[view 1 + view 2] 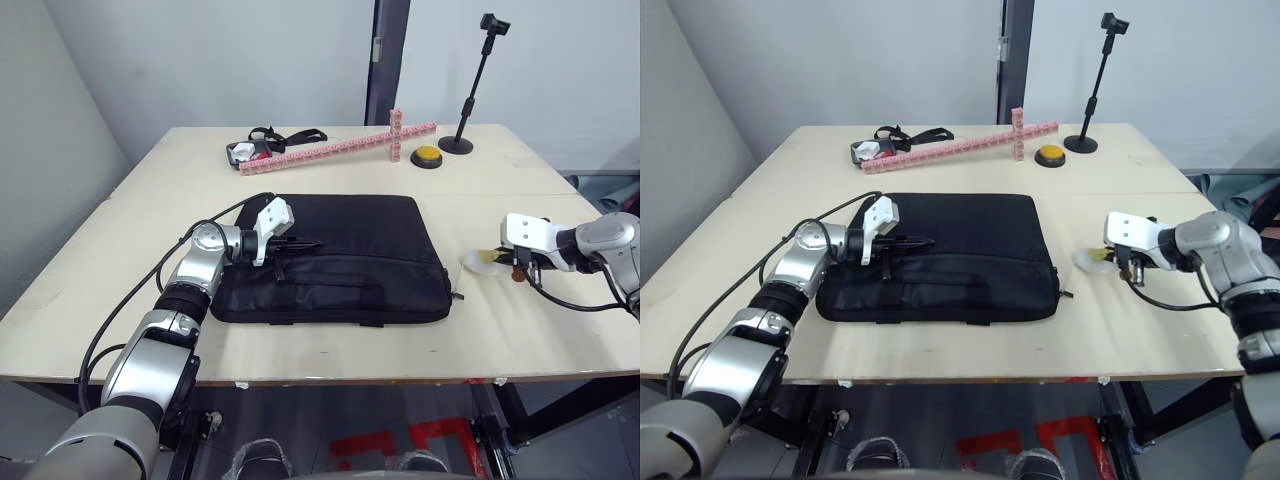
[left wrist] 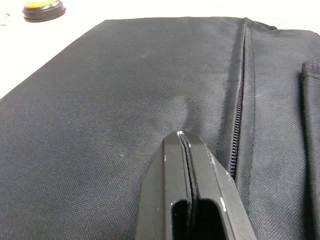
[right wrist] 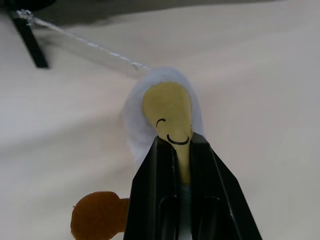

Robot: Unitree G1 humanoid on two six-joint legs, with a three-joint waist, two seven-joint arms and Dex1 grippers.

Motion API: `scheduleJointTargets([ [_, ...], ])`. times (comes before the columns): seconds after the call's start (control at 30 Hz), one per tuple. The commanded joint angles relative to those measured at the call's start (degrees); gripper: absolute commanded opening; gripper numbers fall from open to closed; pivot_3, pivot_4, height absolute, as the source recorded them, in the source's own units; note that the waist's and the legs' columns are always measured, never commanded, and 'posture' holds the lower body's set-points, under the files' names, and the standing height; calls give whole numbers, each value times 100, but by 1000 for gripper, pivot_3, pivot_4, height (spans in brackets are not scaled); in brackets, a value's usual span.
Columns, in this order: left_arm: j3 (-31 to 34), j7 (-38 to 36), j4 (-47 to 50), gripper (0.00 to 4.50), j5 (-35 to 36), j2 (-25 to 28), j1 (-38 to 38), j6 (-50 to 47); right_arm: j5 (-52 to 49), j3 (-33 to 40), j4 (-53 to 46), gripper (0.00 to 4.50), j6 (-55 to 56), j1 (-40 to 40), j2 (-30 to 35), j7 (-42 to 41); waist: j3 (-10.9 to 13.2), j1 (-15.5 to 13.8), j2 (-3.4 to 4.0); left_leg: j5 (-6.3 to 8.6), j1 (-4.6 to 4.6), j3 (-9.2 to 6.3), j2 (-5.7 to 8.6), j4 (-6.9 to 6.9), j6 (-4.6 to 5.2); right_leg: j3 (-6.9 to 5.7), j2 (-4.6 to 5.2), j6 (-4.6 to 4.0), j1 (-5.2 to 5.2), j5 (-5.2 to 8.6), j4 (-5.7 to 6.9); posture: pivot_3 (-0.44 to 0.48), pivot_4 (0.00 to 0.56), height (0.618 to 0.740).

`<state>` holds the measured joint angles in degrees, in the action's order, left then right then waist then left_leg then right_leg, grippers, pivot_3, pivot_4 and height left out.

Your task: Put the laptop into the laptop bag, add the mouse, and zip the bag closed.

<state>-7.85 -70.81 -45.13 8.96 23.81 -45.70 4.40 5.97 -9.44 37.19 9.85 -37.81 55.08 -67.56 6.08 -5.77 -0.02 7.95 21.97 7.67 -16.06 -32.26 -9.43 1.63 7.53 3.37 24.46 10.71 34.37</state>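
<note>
A: Starting at the left, where is the left gripper (image 1: 305, 243)?

B: Over the laptop bag (image 1: 340, 258), near its left end. Its fingers are pressed flat together, tips resting on the black fabric beside the zipper (image 2: 239, 110) and probably pinching its thin pull tab.

A: How does the bag lie?

B: Flat, long axis running left to right across the table (image 1: 120, 270), zipper line along that axis. The laptop cannot be seen, so it is probably already inside.

A: And on the right?

B: The right gripper (image 1: 500, 262) sits just right of the bag, pinching the plush egg toy (image 3: 167, 112) by its yellow face. That is not the mouse, which I cannot make out.

A: Which arm is nearer the zipper?

B: The left, I judge.
</note>
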Motion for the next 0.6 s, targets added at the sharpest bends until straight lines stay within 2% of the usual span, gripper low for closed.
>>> scheduleJointTargets([
  [0.03,-355,-31,-290,0,-454,42,402,-264,44,130,222,17,148,-298,-37,216,0,0,0,0,0,0,0,1,0,0,0,0,0,0,-1,0,150,740],
  [0.6,-319,-105,12,0,-414,104,551,-466,290,156,1157,17,598,-801,-516,1177,3,40,3,0,0,13,0,28,0,-1,-1,-1,0,-1,-36,0,150,740],
])
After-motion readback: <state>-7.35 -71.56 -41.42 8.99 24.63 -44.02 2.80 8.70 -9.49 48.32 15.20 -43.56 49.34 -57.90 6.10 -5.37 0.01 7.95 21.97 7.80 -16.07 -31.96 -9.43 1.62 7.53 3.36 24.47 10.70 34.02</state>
